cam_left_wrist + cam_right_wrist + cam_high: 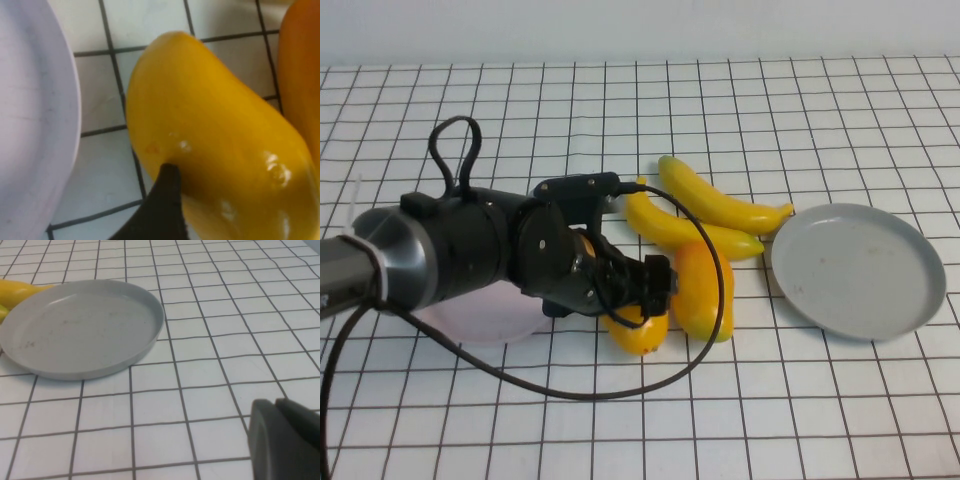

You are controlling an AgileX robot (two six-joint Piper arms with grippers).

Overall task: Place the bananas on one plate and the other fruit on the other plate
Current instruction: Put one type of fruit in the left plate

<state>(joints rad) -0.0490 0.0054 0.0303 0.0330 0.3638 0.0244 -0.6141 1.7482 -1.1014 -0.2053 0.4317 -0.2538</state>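
My left gripper [648, 287] reaches across the pale pink plate [470, 328] and is open round one orange-yellow mango [640, 332] that lies on the cloth beside that plate. In the left wrist view one black finger [165, 200] shows against this mango [215, 145], with the pink plate's rim [35, 125] next to it. The second mango [705, 290] lies just right of it. Two bananas [720, 205] [682, 232] lie behind, next to the empty grey plate [860, 270]. My right gripper [276, 404] is shut and empty, low over the cloth near the grey plate [80, 325].
A white checked cloth [770, 400] covers the whole table. A black cable [705, 330] loops from the left arm over the second mango and down onto the cloth. A banana tip [15, 290] shows behind the grey plate in the right wrist view.
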